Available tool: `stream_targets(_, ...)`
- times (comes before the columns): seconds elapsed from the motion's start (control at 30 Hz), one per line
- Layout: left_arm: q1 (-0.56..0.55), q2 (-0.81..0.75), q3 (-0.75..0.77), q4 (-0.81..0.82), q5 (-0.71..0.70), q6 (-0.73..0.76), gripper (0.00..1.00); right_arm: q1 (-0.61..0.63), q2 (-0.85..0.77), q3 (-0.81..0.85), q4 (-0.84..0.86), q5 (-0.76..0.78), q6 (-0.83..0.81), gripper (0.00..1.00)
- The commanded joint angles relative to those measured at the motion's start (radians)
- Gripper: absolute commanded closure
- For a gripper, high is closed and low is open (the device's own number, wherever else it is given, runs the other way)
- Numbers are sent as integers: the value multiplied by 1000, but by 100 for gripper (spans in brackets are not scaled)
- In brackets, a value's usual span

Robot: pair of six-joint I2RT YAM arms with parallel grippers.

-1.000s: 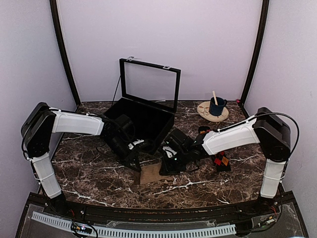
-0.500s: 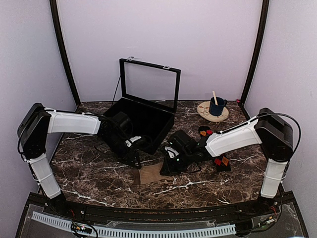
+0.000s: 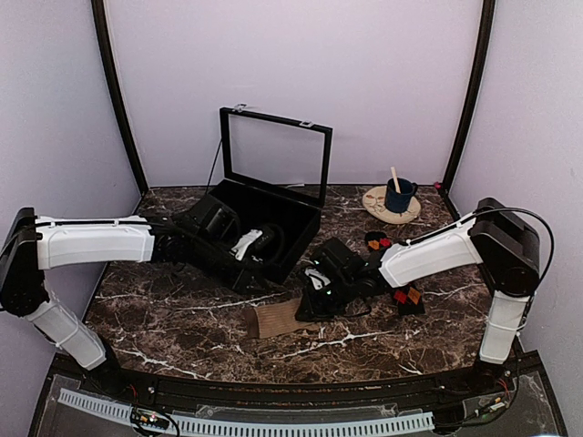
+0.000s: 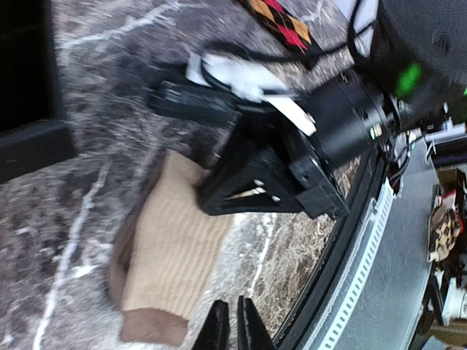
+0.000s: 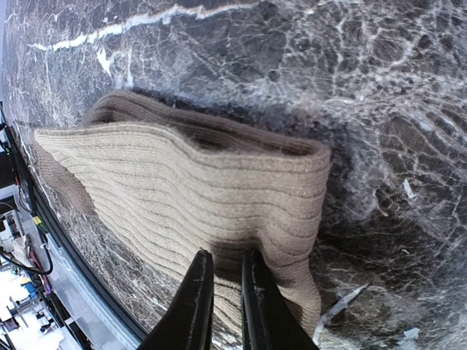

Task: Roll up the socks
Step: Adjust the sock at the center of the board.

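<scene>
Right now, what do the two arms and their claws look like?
Both the left arm and right arm have white links with black joints. A thin black cable loops past the right arm's elbow. The left claw and right claw each end in two slim black fingers; a green light glows on the right wrist.

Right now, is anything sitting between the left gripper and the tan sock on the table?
Nothing visible does. Only bare marble tabletop lies between the left gripper and the tan sock. The right gripper pinches the sock's opposite end, outside that path.
</scene>
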Motion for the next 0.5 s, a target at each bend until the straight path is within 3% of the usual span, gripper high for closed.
stream_targets(0.0,-67,63,-56,96,-26,-56,95,-10,6,-34,-27,7,21,85)
stream_targets(0.1,-87,96,-81,154,-71,-87,100,-10,4,-44,-16,5,23,85)
stream_targets(0.47,-88,199,-114,220,-224,-132,100,-13,-9,-80,19,-22,65,85)
